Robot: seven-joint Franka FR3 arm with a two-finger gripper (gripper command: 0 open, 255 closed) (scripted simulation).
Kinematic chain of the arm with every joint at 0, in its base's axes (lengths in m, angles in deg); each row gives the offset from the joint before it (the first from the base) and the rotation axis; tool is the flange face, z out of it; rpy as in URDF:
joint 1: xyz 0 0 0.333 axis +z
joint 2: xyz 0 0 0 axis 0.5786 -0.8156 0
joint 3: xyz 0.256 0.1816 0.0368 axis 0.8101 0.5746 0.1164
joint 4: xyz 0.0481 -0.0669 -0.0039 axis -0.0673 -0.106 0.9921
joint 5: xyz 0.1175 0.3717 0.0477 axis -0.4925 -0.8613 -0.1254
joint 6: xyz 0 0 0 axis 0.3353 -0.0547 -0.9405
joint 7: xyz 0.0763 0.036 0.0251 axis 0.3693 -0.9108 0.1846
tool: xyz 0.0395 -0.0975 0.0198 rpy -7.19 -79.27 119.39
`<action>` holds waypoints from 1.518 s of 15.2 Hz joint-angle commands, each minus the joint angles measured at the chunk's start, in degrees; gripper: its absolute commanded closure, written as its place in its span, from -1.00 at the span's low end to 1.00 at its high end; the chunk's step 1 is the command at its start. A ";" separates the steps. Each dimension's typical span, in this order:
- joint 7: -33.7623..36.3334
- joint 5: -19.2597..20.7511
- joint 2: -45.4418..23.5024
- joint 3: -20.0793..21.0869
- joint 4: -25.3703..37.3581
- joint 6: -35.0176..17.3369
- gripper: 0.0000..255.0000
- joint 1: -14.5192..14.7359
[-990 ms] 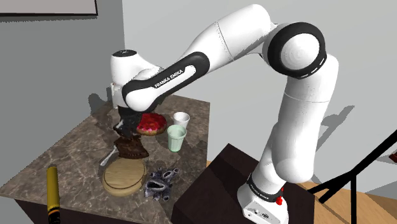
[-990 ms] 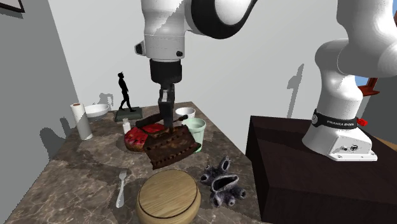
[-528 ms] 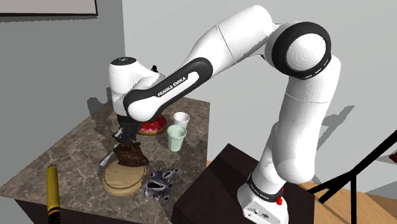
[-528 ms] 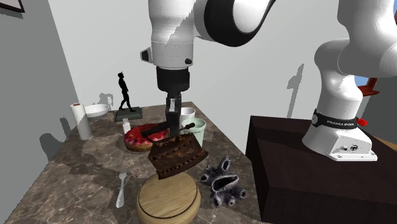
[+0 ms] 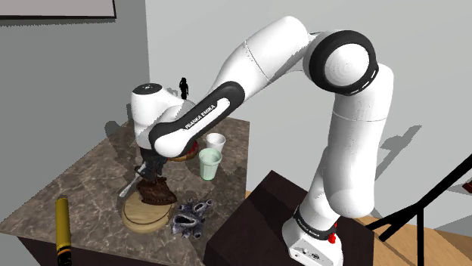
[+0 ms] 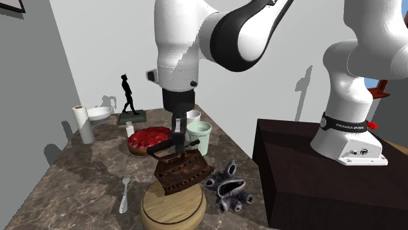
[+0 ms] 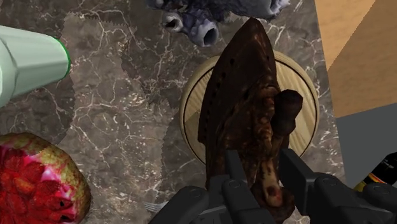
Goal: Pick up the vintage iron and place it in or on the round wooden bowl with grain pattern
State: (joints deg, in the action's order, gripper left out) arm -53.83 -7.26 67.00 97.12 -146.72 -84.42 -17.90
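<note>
Reading the second exterior view from its left: a fork (image 6: 124, 193) lies flat on the marble table (image 6: 85, 176), just beside the round wooden bowl (image 6: 173, 209). The vintage iron (image 6: 183, 173), dark brown and rust-mottled, hangs tilted directly over the bowl. Whether it touches the bowl cannot be confirmed. To the right, a grey coral-like ornament (image 6: 229, 187) sits near the bowl's rim.

Risk: in the wrist view the iron (image 7: 245, 108) runs longer than the bowl (image 7: 302, 95), and its nose reaches past the rim toward the ornament. If released at this tilt, it would likely rock off the rim and strike the ornament or the table.

Fingers: the gripper (image 6: 176, 140) is set narrow, with both fingers (image 7: 232, 170) clamped on the iron's handle and bearing its full weight.
</note>
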 commanded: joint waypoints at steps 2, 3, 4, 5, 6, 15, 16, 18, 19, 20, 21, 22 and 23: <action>0.64 0.77 -1.68 -0.33 -0.40 -2.11 1.00 0.18; 0.85 1.03 -2.26 -0.45 -0.46 -2.74 1.00 0.25; 1.06 1.28 -2.85 -0.57 -0.51 -3.36 1.00 0.33; 1.28 1.54 -3.45 -0.69 -0.55 -3.98 1.00 0.41; 1.49 1.79 -4.06 -0.83 -0.57 -4.59 1.00 0.50; 1.93 2.32 -5.29 -1.11 -0.58 -5.81 1.00 0.68; 1.93 2.32 -5.29 -1.11 -0.58 -5.81 1.00 0.68; 1.91 2.31 -5.24 -1.11 -0.66 -5.83 -1.00 0.66; 1.89 2.29 -5.22 -1.10 -0.64 -5.79 -1.00 0.65; 1.88 2.29 -5.19 -1.10 -0.67 -5.80 -1.00 0.64; 1.88 2.29 -5.19 -1.10 -0.67 -5.79 -1.00 0.64; 1.93 2.32 -5.29 -1.11 -0.58 -5.81 -1.00 0.68; 1.51 1.69 -3.72 -0.72 -0.63 -4.31 -1.00 0.51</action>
State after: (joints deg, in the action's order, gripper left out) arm -52.24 -5.35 62.66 96.25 -147.33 -89.33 -17.38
